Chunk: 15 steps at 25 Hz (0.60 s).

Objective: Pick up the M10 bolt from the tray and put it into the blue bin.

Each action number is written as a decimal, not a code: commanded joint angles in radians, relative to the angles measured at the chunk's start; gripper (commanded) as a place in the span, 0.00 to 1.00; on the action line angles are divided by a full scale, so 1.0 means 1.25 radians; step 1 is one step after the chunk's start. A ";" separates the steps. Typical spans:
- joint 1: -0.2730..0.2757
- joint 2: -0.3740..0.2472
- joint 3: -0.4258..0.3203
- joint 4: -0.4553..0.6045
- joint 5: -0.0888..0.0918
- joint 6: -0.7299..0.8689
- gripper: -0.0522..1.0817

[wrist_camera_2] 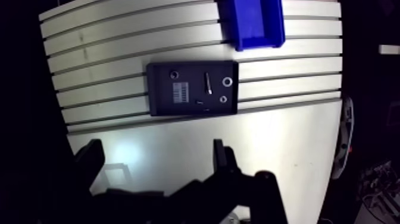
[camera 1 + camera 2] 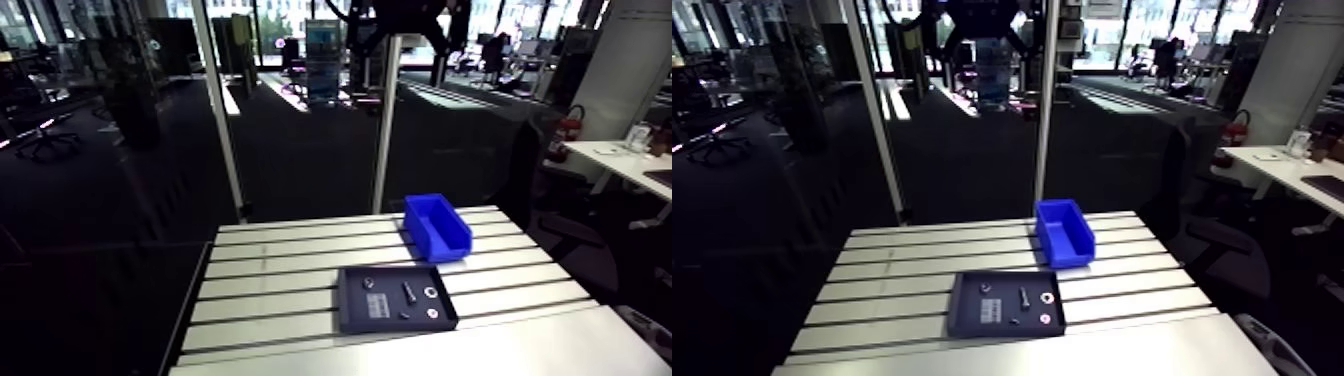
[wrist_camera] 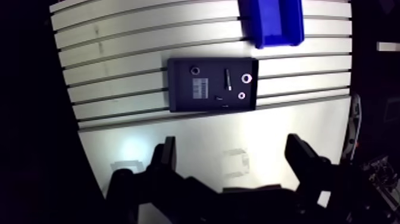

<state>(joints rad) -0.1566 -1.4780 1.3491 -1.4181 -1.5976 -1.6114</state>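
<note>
Table: slotted aluminium, with the slots running parallel to the tray's long edges. A plain unslotted strip lies on the side of the tray away from the blue bin.
M10 bolt: dark and slender, lying flat inside the tray between the label and the pale ring. Its length runs across the tray's short dimension. It is clear of the end effector.
Tray: dark, shallow and rectangular, flat on the table with its edges square to the slots.
Tray contents: a white label sits beside the bolt, with a nut just off the label's bin-side edge. The pale ring is just beside the bolt on its other side. A second ring lies near the first, toward the tray edge facing the plain strip. Two small dark pieces lie between the label and the second ring and are too small to identify.
Blue bin: open-topped and upright on the table beyond the tray's far long edge, off toward the corner on the rings' side. It is near the tray but not touching, with a bare band of table between them.
End effector: released. Its two dark fingers are spread wide with only the table showing between them. It is held high over the plain strip, well apart from the tray and on the side opposite the bin.
</note>
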 commanded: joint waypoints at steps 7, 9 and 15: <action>0.001 -0.012 -0.005 0.005 0.009 0.011 0.05; 0.000 -0.011 -0.005 0.005 0.007 0.011 0.05; 0.000 -0.011 0.004 0.001 0.006 0.011 0.05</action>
<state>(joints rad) -0.1563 -1.4918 1.3461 -1.4138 -1.5883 -1.5977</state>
